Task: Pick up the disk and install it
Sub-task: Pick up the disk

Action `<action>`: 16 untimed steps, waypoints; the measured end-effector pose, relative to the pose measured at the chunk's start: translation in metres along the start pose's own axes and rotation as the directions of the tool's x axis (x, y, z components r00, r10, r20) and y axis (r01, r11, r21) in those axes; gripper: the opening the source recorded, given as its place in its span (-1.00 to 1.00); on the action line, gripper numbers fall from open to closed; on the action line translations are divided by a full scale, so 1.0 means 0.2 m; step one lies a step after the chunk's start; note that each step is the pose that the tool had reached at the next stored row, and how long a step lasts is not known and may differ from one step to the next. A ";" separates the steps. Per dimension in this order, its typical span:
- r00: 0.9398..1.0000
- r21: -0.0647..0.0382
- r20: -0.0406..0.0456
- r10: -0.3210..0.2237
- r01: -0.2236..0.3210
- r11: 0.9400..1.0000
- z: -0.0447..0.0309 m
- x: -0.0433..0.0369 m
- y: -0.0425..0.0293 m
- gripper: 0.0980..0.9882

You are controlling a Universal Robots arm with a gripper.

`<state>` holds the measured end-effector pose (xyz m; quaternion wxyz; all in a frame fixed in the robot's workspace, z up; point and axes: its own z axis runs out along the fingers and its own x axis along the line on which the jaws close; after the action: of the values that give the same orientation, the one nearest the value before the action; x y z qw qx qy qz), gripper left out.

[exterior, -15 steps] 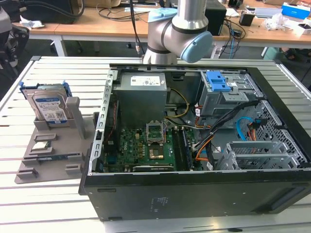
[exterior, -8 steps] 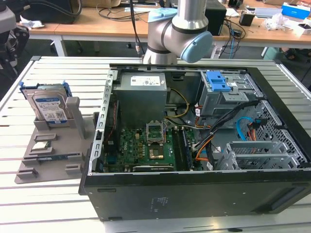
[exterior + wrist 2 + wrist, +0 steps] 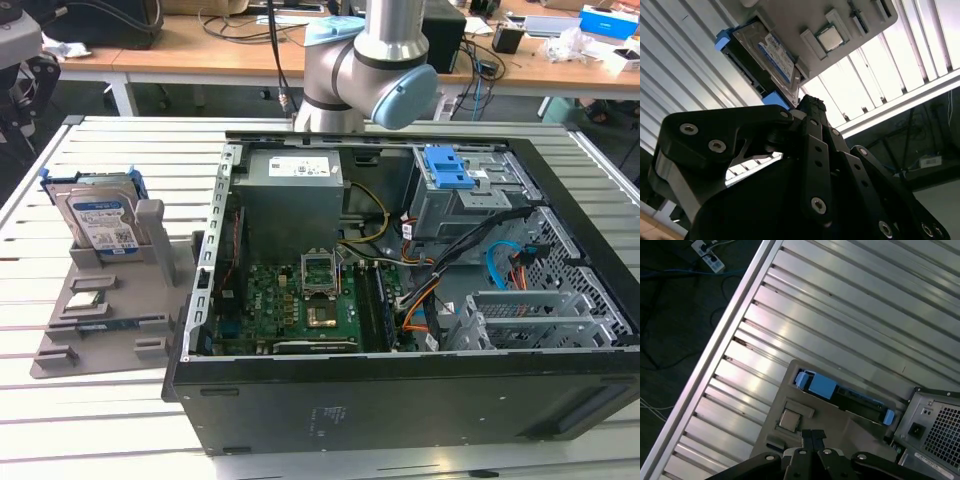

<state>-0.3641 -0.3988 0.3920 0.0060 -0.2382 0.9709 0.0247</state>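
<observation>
The disk (image 3: pixel 100 217) is a silver drive with a white-and-blue label and a blue carrier frame. It stands on edge in a slot of the grey holder (image 3: pixel 110 320), at the exterior view's left. In both wrist views the disk (image 3: pixel 765 56) (image 3: pixel 840 396) lies well beyond my black gripper (image 3: pixel 810 102) (image 3: pixel 813 434). The fingertips (image 3: pixel 807 433) are pressed together with nothing between them, so the gripper is shut and apart from the disk. The arm (image 3: pixel 370 60) rises behind the computer case.
An open computer case (image 3: pixel 400 400) lies on the slatted metal table (image 3: pixel 100 430), with a grey power-supply box (image 3: pixel 295 195) and a blue latch on a metal cage (image 3: pixel 450 170) inside. A processor chip (image 3: pixel 788 419) rests on the holder. The table edge (image 3: pixel 715 350) borders a floor with cables.
</observation>
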 end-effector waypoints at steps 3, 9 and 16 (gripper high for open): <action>1.000 -0.001 -0.001 -0.026 0.026 1.000 0.000 0.000 0.000 -0.98; 0.996 -0.002 -0.004 -0.086 0.086 0.996 0.000 0.000 0.000 -0.98; 0.987 -0.004 -0.007 -0.159 0.159 0.987 0.000 0.000 0.000 -0.98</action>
<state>-0.3640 -0.3989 0.3920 0.0040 -0.3148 0.9488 0.0250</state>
